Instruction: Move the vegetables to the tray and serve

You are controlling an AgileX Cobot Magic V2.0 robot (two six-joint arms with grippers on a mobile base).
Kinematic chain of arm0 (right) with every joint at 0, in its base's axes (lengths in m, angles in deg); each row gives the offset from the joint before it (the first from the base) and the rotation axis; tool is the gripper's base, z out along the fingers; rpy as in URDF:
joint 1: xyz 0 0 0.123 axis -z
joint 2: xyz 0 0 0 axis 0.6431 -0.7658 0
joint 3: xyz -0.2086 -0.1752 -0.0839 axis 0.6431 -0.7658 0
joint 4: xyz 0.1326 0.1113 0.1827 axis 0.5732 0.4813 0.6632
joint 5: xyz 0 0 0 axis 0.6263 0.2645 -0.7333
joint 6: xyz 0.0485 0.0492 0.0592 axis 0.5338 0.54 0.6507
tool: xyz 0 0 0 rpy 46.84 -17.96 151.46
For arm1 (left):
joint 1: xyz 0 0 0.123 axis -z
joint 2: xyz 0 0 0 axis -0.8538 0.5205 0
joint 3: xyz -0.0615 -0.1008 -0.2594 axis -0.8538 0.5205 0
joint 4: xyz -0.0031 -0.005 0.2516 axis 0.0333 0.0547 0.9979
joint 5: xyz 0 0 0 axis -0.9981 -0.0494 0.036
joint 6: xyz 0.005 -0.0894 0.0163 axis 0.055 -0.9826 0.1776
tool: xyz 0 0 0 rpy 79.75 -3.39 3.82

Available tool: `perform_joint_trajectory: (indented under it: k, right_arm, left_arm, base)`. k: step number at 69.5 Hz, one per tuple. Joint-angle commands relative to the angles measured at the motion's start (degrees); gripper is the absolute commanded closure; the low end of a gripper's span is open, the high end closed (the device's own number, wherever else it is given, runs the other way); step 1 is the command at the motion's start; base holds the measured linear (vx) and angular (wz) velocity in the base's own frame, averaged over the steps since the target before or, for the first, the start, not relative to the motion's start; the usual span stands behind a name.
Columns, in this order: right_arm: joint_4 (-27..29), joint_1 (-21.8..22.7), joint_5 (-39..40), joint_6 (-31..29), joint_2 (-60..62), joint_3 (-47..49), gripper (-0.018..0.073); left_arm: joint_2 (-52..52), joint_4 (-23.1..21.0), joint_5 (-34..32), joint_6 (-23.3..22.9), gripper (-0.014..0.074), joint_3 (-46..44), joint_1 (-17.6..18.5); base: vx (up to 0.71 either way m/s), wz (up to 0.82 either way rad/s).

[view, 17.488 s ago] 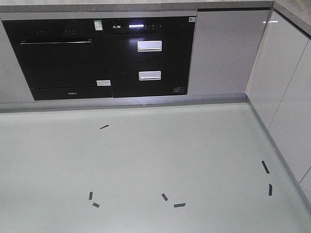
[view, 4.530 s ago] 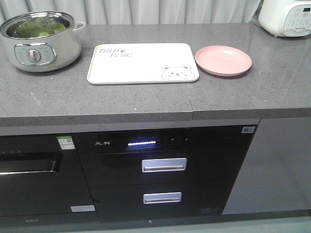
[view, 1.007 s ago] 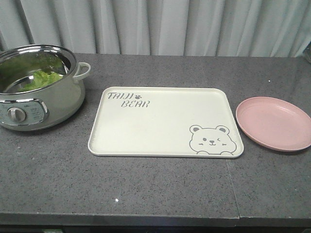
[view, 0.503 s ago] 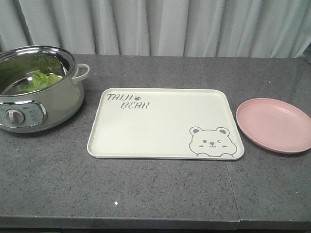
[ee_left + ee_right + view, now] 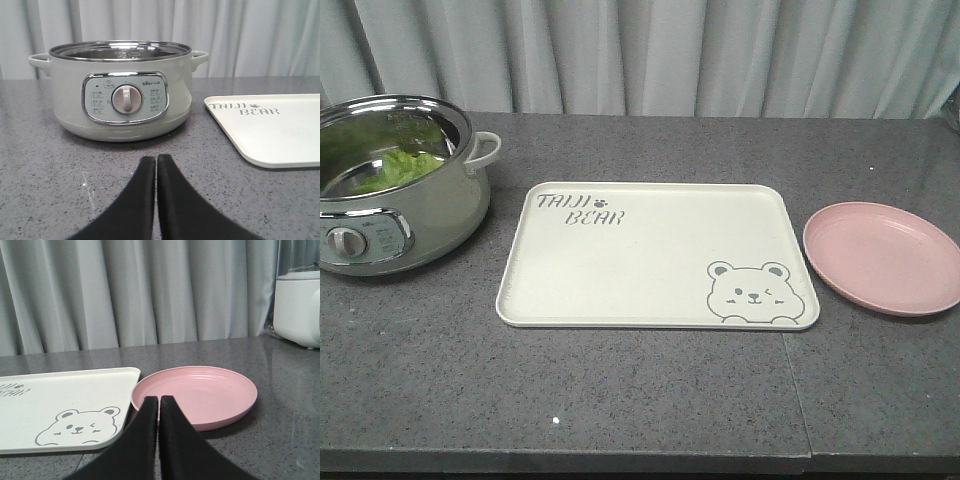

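left gripper (image 5: 156, 159) and right gripper (image 5: 159, 399): jaws pressed together on both, nothing held, low over the grey countertop (image 5: 620, 400). tray (image 5: 650, 250) lies flat mid-counter: cream, rounded corners, grey "TAIJI BEAR" lettering, winking bear at the near right corner, surface bare. pink plate (image 5: 880, 255) sits just beside its right edge, also bare. vegetables (image 5: 395, 168): bright green ruffled lettuce inside the steel-rimmed electric pot (image 5: 410, 215), left of the tray and not touching it. grey curtain (image 5: 670, 55) behind.
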Motion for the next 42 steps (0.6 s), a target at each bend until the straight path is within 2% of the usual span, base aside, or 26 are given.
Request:
perform_joint_trajectory:
  k: [1,42]
  right_arm:
    - [-0.1,0.3,4.4,-0.2,0.3,-0.9,0.0562]
    - [-0.1,0.3,4.2,-0.2,0.3,-0.9,0.0562]
  left_arm:
    - [-0.3,0.0,-4.1,-0.4,0.0602,1.3,0.0]
    - [-0.3,0.0,-4.1,-0.4,0.0602,1.3,0.0]
  base:
    - [0.00,-0.02]
    - [0.00,0.00]
